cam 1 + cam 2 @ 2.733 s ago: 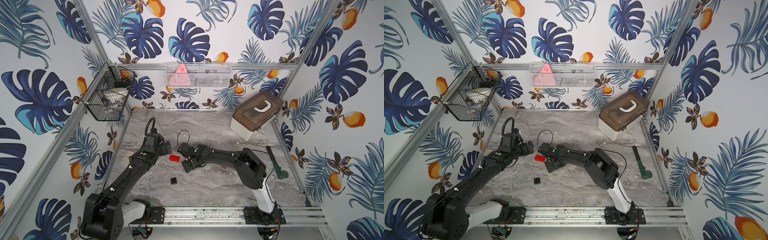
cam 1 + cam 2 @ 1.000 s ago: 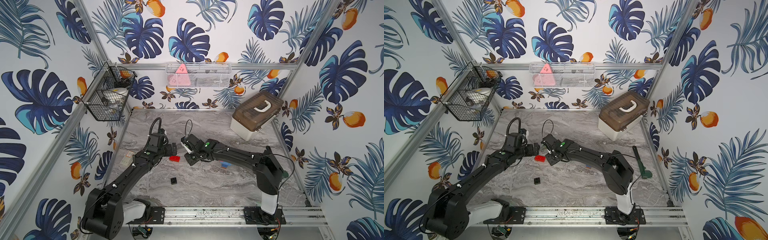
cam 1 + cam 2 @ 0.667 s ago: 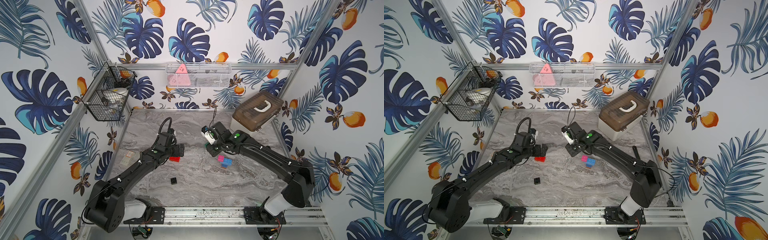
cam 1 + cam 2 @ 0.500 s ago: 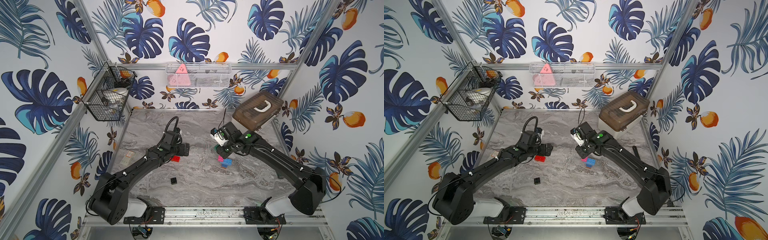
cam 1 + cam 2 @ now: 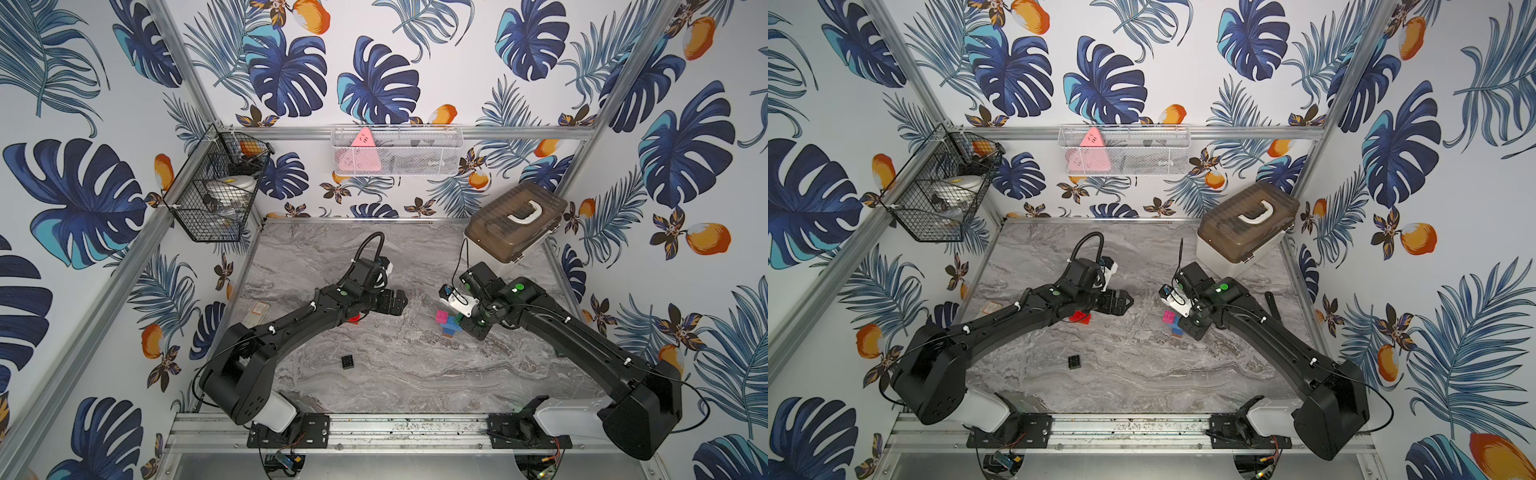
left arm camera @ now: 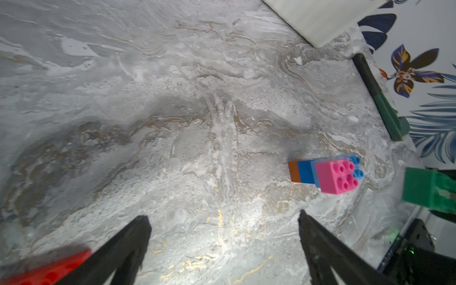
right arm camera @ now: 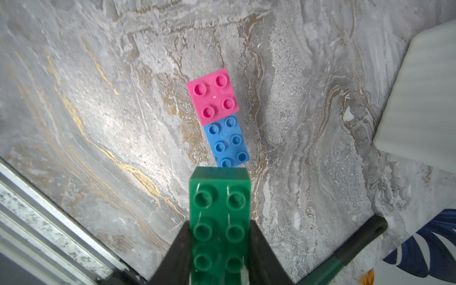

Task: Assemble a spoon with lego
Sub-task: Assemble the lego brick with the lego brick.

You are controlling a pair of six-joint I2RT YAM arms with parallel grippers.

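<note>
A part-built spoon lies on the marble table: a pink square brick on a light blue long brick, with blue and orange bricks stacked underneath it. My right gripper is shut on a green long brick just above the light blue end. My left gripper hangs open and empty over bare table, left of the build. A red brick lies under the left arm. A black square brick sits alone nearer the front.
A brown-lidded storage box stands at the back right. A dark green tool lies by the right wall. A small card lies near the left wall. Wire baskets hang on the walls.
The right arm swung from beside the red brick to the right, carrying the green brick over the build. The left gripper reached right past the red brick, still open.
</note>
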